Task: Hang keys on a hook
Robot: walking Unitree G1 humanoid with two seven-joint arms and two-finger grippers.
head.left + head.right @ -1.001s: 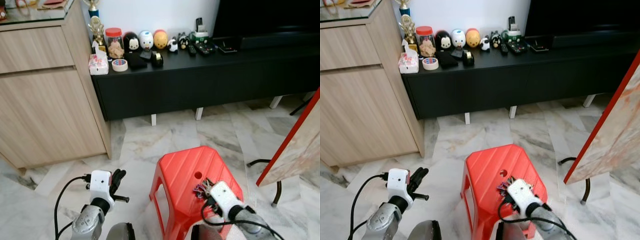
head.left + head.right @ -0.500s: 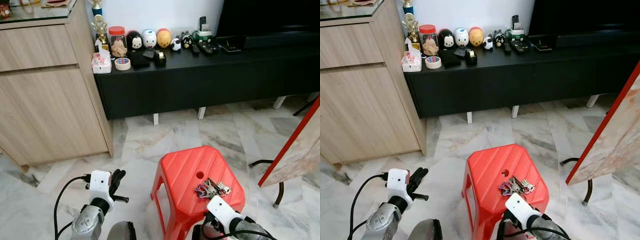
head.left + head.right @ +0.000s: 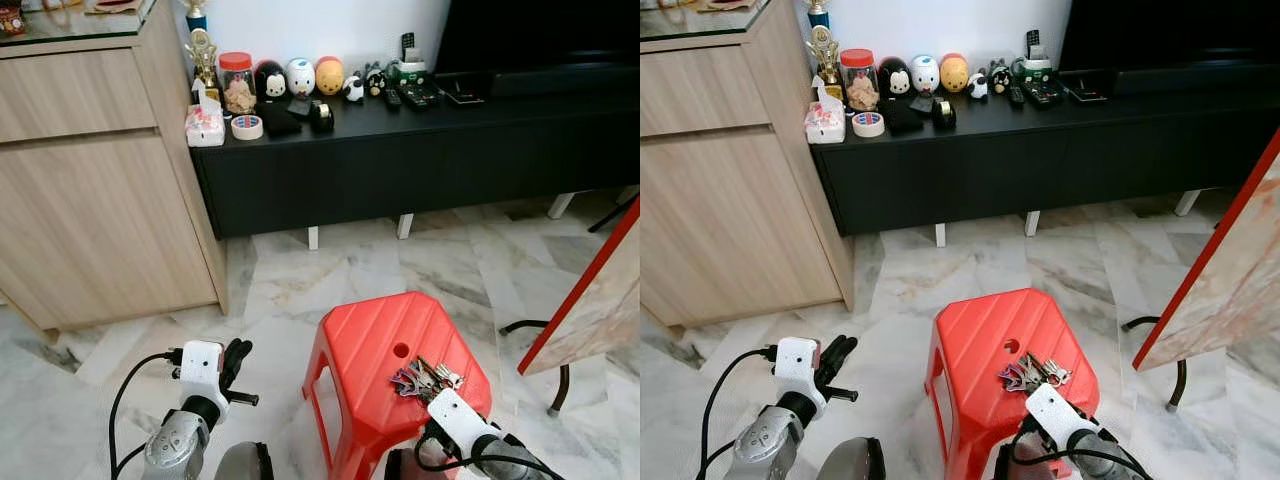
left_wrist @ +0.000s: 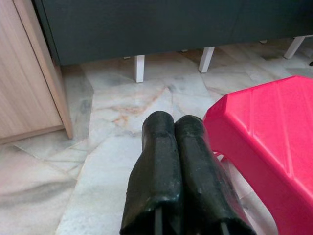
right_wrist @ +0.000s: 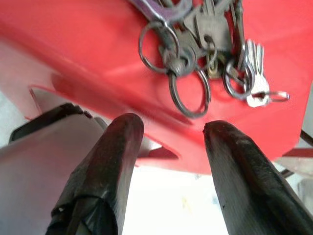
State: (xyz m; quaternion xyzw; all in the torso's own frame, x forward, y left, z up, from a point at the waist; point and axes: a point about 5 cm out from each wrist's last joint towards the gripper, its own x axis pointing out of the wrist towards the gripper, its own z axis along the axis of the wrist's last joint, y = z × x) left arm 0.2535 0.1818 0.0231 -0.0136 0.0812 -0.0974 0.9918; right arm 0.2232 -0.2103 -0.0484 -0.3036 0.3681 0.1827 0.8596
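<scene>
Bunch of keys [image 5: 205,54] lying loose on red stool [image 3: 370,345], near right edge, past centre hole. Right hand [image 5: 168,129] just short of them, fingers spread for pickup, nothing gripped. Left hand [image 4: 173,134] clenched empty, idling over floor beside stool.

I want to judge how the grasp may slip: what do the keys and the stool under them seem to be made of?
The keys look like bare metal, silvery grey with dull glints on the split rings. The stool looks like moulded plastic, glossy red, with ribbed grooves across its top and a soft sheen. The open right gripper is just short of them.
</scene>
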